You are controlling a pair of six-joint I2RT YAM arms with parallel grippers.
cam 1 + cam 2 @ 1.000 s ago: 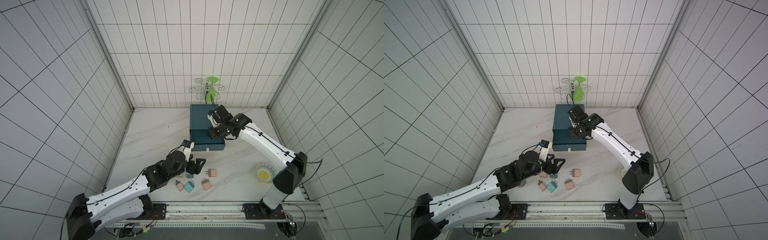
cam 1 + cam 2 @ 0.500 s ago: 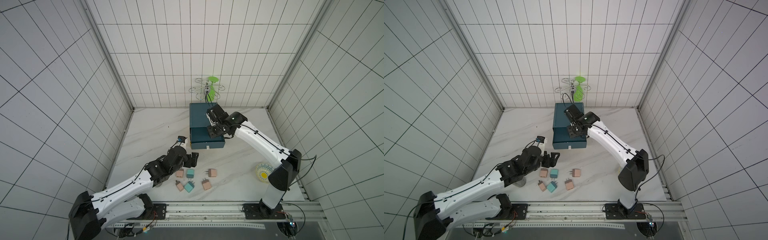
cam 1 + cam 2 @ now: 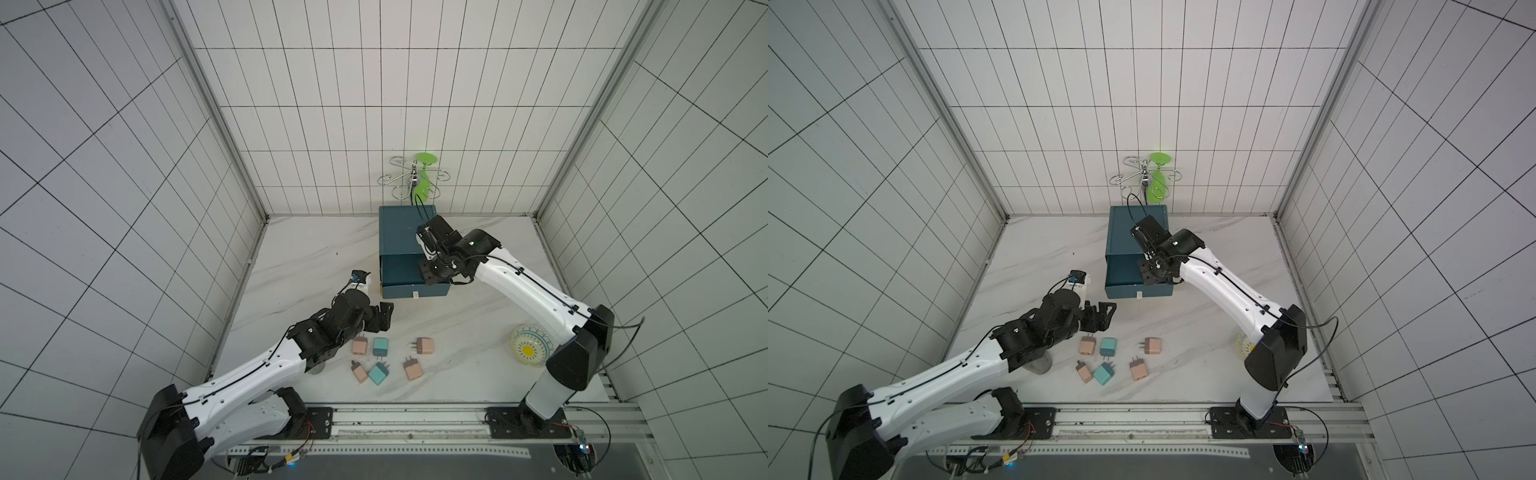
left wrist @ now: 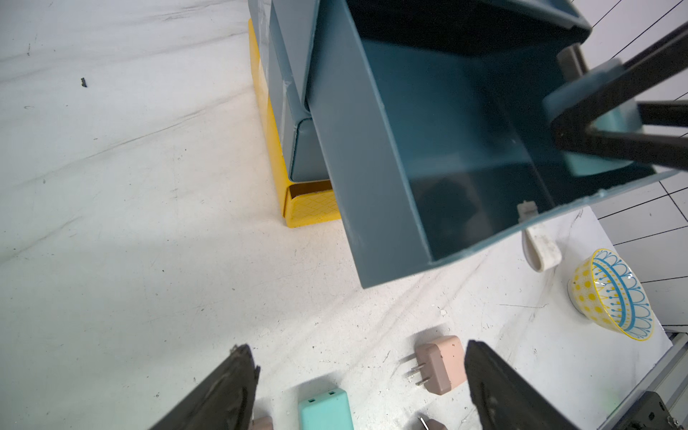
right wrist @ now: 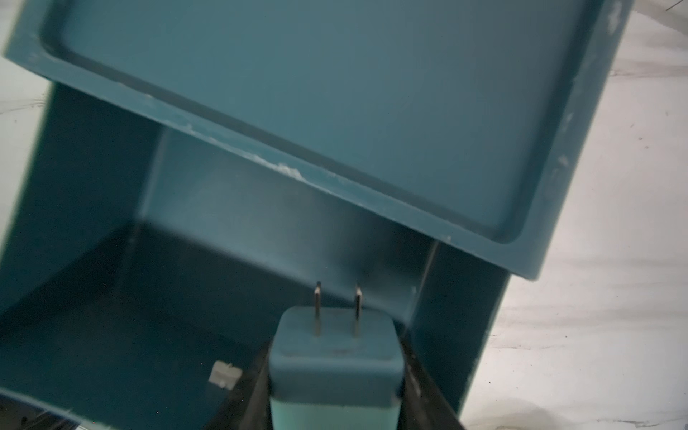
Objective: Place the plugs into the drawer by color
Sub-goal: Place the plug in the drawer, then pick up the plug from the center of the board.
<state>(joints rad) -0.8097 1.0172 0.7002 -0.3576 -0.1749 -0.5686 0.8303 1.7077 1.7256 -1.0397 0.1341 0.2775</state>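
- The right gripper is seen clamped on the held teal plug. The plug is pinched by its body between the two black fingers, with its two metal prongs pointing away from the wrist.
- The held teal plug is positioned within the walls of the open drawer, at the side nearer the right arm. Whether the drawer floor is touched cannot be told.
- The drawer is seen pulled out from the upper level of a dark teal cabinet. The cabinet is set against the back wall.
- A yellow tray is seen beneath the cabinet in the left wrist view.
- The left gripper is spread wide and nothing is held in it. It hovers over the marble table, between the drawer front and the loose plugs.
- Six plugs are left lying on the table near the front rail: four peach-pink plugs and two loose teal plugs.
- In each row, one teal plug is found just beside a pink one.
- A yellow-and-blue patterned bowl is placed well apart from the plugs, near the right arm's base.
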